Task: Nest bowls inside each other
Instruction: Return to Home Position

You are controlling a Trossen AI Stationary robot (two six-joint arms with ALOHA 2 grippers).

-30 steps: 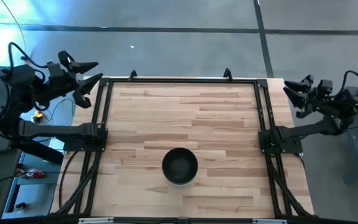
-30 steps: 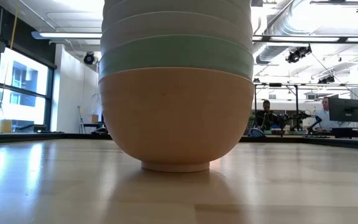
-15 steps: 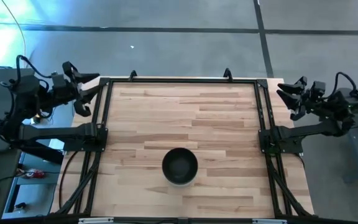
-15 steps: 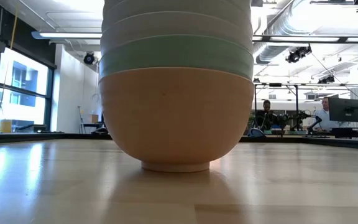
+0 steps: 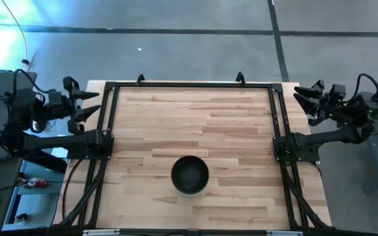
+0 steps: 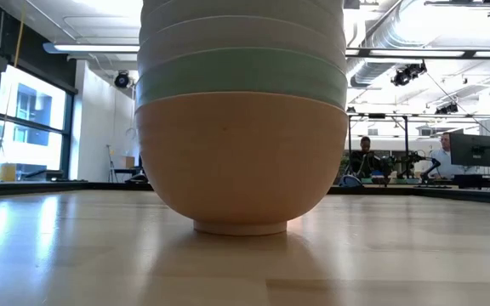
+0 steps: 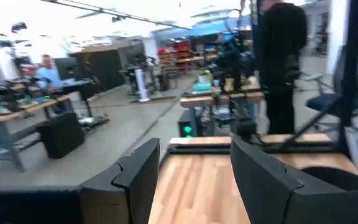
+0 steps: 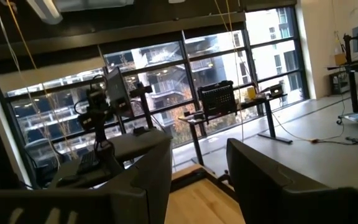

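Observation:
The bowls stand nested in one stack point(image 5: 189, 175) on the wooden table, toward its near edge, in the middle. From above only the black bowl on top shows. In the low view the peach-orange bowl point(image 6: 241, 157) is the lowest and rests on its foot ring, with the mint green bowl point(image 6: 241, 78) and a white one point(image 6: 241, 36) in it. My left gripper point(image 5: 94, 104) hangs open beyond the table's left edge, far from the stack. My right gripper point(image 5: 304, 101) hangs open at the table's right edge. Neither has anything between its fingers point(image 7: 135, 180) point(image 8: 157, 174).
A black metal frame point(image 5: 108, 131) runs along the table's left, far and right sides and carries both arm bases. The wooden top point(image 5: 195, 118) lies bare between the stack and the far edge. People sit at desks point(image 6: 445, 157) in the room beyond.
My left gripper has sunk and drawn back a little toward the table's near edge, staying open beyond the left edge. The stack of bowls has not moved.

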